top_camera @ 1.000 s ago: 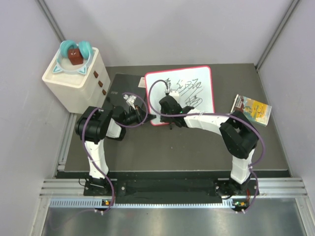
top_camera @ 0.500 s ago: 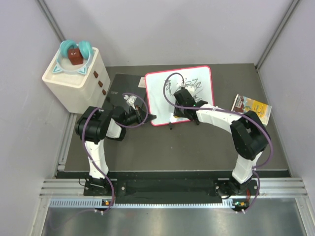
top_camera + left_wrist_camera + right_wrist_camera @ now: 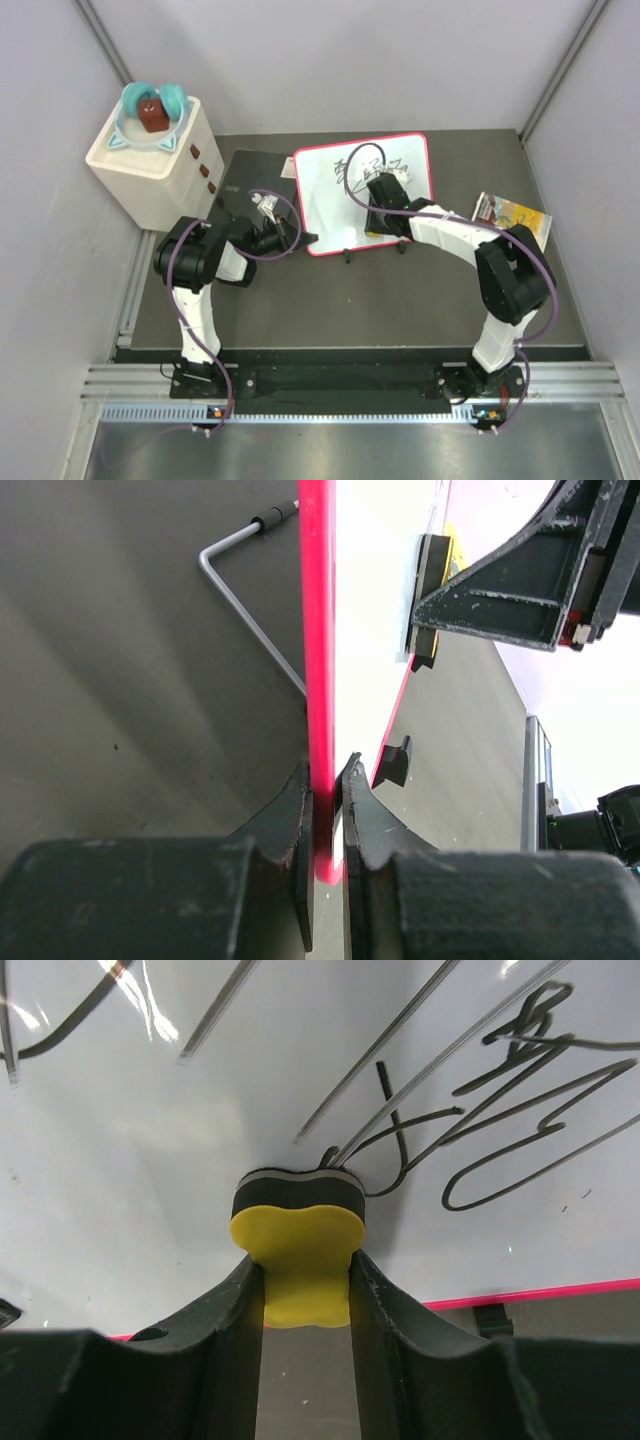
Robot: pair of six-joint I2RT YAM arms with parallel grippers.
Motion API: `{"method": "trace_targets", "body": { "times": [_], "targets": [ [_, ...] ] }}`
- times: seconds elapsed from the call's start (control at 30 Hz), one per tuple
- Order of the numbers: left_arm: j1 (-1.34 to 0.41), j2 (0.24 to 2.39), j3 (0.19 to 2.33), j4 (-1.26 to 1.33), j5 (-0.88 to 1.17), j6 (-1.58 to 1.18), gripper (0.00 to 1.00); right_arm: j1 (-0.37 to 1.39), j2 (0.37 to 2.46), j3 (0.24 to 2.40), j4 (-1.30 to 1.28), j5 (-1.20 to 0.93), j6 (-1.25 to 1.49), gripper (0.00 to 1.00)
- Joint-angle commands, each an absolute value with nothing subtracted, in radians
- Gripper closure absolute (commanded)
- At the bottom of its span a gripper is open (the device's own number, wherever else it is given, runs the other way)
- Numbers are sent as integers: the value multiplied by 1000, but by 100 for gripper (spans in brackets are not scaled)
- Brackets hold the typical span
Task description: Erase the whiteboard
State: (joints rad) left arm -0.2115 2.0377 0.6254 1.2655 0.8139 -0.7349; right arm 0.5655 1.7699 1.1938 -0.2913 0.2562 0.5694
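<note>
The whiteboard [image 3: 325, 200], white with a thin red frame, lies tilted at the middle of the dark table. Black scribbles [image 3: 395, 158] remain along its far part. My left gripper [image 3: 303, 240] is shut on the board's red near-left edge [image 3: 318, 630], one finger on each side [image 3: 327, 780]. My right gripper [image 3: 385, 205] is shut on a yellow eraser [image 3: 300, 1255] with a black felt pad, pressed against the white surface [image 3: 150, 1160] just below the scribbles [image 3: 520, 1090]. The left wrist view shows the eraser [image 3: 432, 575] side-on against the board.
A dark grey slab [image 3: 245, 180] lies left of the board, partly under it. A white drawer box [image 3: 155, 165] with a teal-ringed object on top stands at the far left. A colourful booklet [image 3: 512, 222] lies at the right. Grey walls close in three sides.
My right gripper has swept the eraser rightward and away across the board. Scribbles remain in the board's middle. The left gripper has kept its hold and place.
</note>
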Motion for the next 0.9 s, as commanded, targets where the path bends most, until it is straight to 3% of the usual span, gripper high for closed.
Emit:
{"method": "trace_targets", "body": {
  "times": [0.0, 0.53, 0.87],
  "targets": [
    [-195, 2040, 584, 1186, 718, -643, 100, 446, 1862, 1259, -299, 426, 512, 100],
    [-195, 2026, 571, 1183, 701, -635, 100, 276, 1856, 1299, -328, 406, 480, 100],
    [-199, 2020, 571, 1181, 695, -629, 100, 314, 1844, 1312, -319, 299, 451, 100]
  ]
}}
